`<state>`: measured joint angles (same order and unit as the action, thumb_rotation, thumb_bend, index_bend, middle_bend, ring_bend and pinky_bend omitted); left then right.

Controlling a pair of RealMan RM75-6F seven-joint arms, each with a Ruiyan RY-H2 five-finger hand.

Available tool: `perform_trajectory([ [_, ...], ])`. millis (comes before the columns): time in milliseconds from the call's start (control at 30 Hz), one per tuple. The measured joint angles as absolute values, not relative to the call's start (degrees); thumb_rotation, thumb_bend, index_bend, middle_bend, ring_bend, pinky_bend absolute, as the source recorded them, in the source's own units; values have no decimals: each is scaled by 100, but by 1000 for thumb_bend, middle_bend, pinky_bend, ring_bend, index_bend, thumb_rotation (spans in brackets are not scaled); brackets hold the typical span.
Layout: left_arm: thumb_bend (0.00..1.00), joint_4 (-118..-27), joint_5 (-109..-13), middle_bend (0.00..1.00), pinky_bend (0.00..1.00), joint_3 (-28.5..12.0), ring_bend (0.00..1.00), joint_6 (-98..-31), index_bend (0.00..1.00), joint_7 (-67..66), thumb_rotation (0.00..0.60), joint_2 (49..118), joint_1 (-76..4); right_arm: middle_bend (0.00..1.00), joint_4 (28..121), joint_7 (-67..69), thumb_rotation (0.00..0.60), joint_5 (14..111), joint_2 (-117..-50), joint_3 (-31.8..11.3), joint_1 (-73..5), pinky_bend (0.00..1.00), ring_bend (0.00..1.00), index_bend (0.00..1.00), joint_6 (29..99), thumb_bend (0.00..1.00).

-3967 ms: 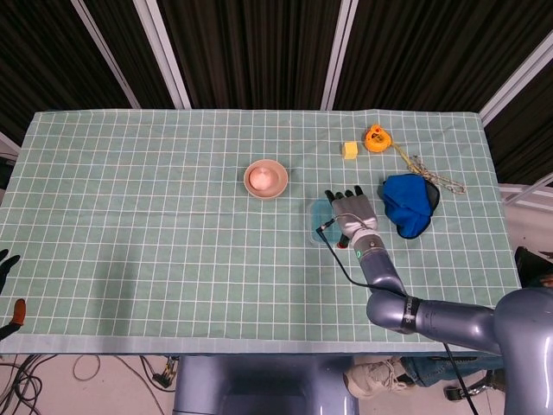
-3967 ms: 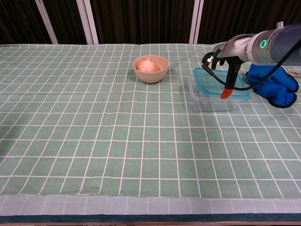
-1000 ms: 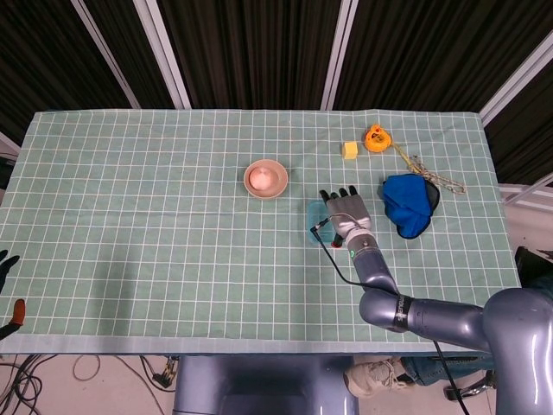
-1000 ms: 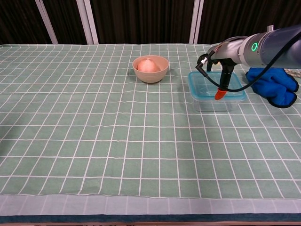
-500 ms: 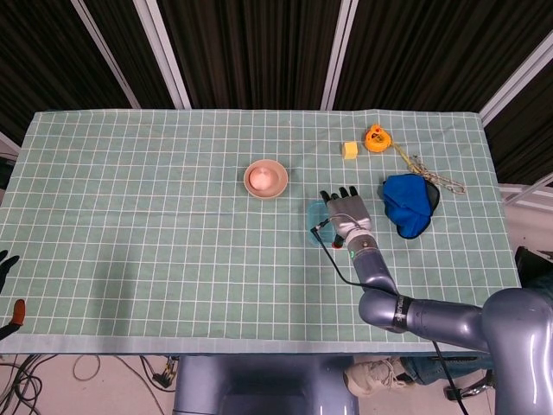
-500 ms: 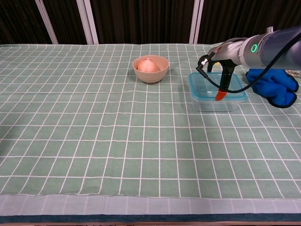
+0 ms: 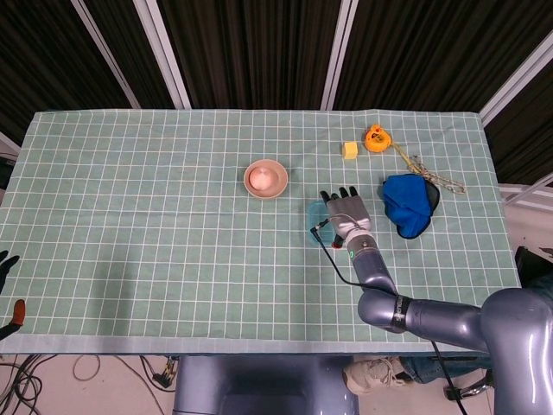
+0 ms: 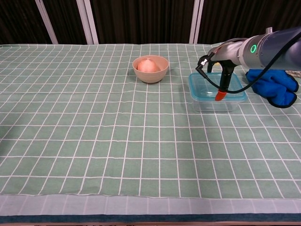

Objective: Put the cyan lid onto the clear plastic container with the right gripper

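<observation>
The clear plastic container (image 8: 210, 105) stands right of the table's middle, and the cyan lid (image 8: 206, 85) lies flat and square on its rim. My right hand (image 8: 225, 59) hovers over the lid with its fingers stretched out flat and nothing held. Its red-tipped thumb (image 8: 219, 95) points down at the lid's front edge. From the head view the right hand (image 7: 347, 210) covers most of the lid (image 7: 314, 212), leaving only the left strip showing. Only the fingertips of my left hand (image 7: 9, 285) show, spread apart at the table's near left edge.
A pink bowl (image 8: 150, 68) with something pale in it stands left of the container. A blue cloth (image 8: 275, 87) lies close on the container's right. At the back right are a yellow block (image 7: 349, 150), an orange tape measure (image 7: 375, 137) and a chain (image 7: 429, 174).
Four seconds ago the lid lay askew across the container; now it sits square on the rim. My right hand has shifted slightly left and has barely moved in the last second.
</observation>
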<state>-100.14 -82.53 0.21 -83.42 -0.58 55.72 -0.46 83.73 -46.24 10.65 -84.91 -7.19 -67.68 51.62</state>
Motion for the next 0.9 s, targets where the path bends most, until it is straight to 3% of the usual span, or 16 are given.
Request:
perform_trajectory([
  [600, 522, -10023, -8237, 0, 0, 22, 0, -8330, 75, -64, 600, 5566, -48, 82, 8358, -4700, 600, 1000, -8491, -713, -6770, 0, 0, 9, 5174, 191],
  [900, 522, -10028, -8232, 0, 0, 22, 0, -8327, 75, -66, 600, 5565, -48, 64, 8404, -4724, 600, 980, -8464, -725, -6771, 0, 0, 9, 5196, 191],
])
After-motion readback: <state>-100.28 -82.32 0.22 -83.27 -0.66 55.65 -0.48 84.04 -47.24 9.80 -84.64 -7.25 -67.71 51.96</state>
